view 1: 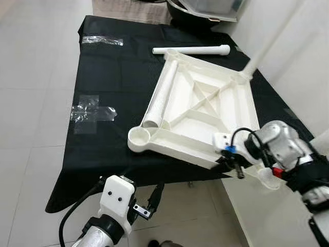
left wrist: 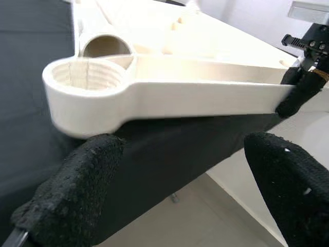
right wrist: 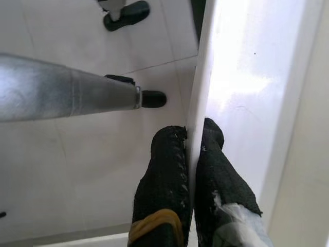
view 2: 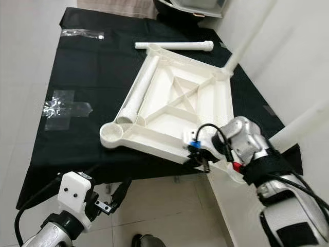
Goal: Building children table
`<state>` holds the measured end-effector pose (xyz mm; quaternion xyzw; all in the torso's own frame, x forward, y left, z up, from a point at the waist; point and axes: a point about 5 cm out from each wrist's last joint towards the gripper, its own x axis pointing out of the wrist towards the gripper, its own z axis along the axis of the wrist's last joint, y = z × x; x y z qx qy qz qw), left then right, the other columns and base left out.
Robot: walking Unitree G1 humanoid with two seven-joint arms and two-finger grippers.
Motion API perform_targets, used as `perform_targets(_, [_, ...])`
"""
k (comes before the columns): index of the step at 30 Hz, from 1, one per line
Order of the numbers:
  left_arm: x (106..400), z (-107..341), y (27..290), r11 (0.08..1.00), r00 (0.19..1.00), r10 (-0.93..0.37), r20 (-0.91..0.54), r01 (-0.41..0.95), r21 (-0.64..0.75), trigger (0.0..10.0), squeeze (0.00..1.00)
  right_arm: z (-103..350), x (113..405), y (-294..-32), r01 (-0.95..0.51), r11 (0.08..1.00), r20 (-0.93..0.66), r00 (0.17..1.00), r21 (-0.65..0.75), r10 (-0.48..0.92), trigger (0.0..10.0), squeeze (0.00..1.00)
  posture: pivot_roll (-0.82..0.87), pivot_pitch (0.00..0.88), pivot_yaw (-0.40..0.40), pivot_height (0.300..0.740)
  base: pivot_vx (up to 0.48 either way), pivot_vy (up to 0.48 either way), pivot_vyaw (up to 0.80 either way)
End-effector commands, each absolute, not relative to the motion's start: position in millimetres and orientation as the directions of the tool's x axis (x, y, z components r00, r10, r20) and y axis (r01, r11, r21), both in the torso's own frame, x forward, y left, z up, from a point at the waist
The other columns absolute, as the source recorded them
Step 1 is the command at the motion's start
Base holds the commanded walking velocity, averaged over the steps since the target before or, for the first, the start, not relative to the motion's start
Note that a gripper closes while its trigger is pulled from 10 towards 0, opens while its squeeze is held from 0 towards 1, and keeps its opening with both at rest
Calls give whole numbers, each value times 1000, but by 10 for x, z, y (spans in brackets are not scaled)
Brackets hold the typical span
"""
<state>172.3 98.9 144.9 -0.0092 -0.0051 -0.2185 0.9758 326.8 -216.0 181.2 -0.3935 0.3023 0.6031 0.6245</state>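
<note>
Tabletop [view 1: 198,110]: inverted on desk [view 1: 110,77]. Two legs [view 1: 259,54] fitted, at far right and near right corners; loose legs [view 1: 191,50] remain. Right gripper [right wrist: 191,154] fingers pinch its rim; left gripper [left wrist: 180,180] fingers spread.

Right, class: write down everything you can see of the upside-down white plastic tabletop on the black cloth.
The white plastic tabletop lies underside up on the black cloth, square, with raised edges and diagonal ribs. Its near left corner carries a round threaded socket. One white leg tube lies loose along its left edge; two other legs stand in the far right and near right corners. The right gripper is shut on its near right edge, which overhangs the cloth.
</note>
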Motion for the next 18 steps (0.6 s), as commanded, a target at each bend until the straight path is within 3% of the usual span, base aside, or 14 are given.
perform_targets(1, [1699, 1394, 981, 899, 899, -439, -10, 438, -17, 10000, 0, 1870, 3219, -2038, -970, -206, -825, -12, -127, 565, 0, 0, 44, 152, -196, 740, 0, 0, 0])
perform_targets(7, [1686, 1380, 984, 896, 895, -445, -16, 445, -14, 10000, 0, 1985, 3292, -1885, -919, -307, -779, 1, -248, 627, 0, 0, 50, 143, -192, 740, 0, 0, 0])
perform_targets(10, [1682, 1371, 986, 894, 894, -448, -20, 448, -12, 10000, 0, 2087, 3346, -1626, -851, -380, -738, 13, -363, 675, 0, 0, 53, 132, -193, 740, 0, 0, 0])
perform_targets(18, [1672, 1360, 972, 892, 892, -452, -22, 452, -12, 10000, 0, 2212, 3465, -1255, -788, -397, -691, 49, -471, 722, 0, 0, 59, 114, -199, 740, 0, 0, 0])
